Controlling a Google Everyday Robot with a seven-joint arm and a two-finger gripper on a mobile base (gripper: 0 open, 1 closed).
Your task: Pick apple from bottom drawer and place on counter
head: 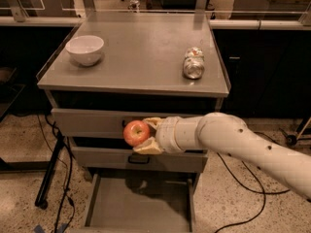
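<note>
The grey bench (141, 57) tops the cabinet, with the bottom drawer (138, 208) pulled out beneath. The white arm (233, 140) stretches from 4 o'clock, its hand (146, 135) before the upper drawer fronts (87, 123). A white bowl (85, 50) sits at the bench's 10 o'clock and a crushed can (193, 63) at 4 o'clock, and the hand is clamped on the apple (136, 132), held in mid-air.

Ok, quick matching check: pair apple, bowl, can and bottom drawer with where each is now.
1 apple
2 bowl
3 can
4 bottom drawer

A right side of the counter
B pulled open at floor level
C left side of the counter
D held in the gripper, in front of the upper drawers

Pairs: 1-D, 2-C, 3-A, 4-B
</note>
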